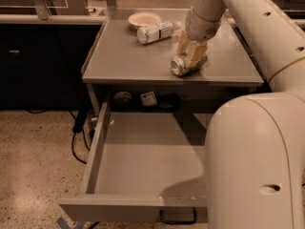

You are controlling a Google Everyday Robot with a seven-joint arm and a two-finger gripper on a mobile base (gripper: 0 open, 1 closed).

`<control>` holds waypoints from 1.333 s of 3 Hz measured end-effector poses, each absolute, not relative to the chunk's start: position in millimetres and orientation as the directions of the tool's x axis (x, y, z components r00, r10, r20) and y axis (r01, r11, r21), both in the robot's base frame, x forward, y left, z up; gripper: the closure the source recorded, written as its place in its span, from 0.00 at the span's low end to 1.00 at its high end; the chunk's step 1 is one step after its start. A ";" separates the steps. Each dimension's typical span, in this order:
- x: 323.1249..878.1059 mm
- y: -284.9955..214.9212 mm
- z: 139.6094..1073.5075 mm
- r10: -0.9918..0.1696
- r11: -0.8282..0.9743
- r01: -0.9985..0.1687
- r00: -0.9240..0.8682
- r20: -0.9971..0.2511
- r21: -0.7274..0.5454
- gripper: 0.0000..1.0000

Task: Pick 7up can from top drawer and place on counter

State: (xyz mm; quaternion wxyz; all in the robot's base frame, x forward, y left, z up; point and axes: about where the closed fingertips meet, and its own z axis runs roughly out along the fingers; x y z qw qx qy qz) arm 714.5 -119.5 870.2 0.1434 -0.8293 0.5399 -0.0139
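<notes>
We have the gripper [190, 60] opening on the 7up can [179, 67], set sideways on the counter [124, 56] so release won't drop it.

We get one view only — set high, looking steeply down and forward, fairly near, counter [124, 56] across the upper middle, open top drawer [147, 168] below it, gripper [187, 63] down at the counter right of centre, the arm's pale shell [257, 161] crowding the lower right.

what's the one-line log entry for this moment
gripper: opening on dented green-and-white 7up can at flat grey counter front | wide grey top drawer: open
</notes>
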 end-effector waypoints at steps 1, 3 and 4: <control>715.1 -119.1 869.9 -0.899 -0.376 -0.891 0.417 -0.132 -0.255 0.61; 715.1 -119.1 869.9 -0.899 -0.376 -0.891 0.417 -0.132 -0.255 0.00; 720.5 -116.8 868.6 -0.900 -0.371 -0.888 0.416 -0.131 -0.271 0.00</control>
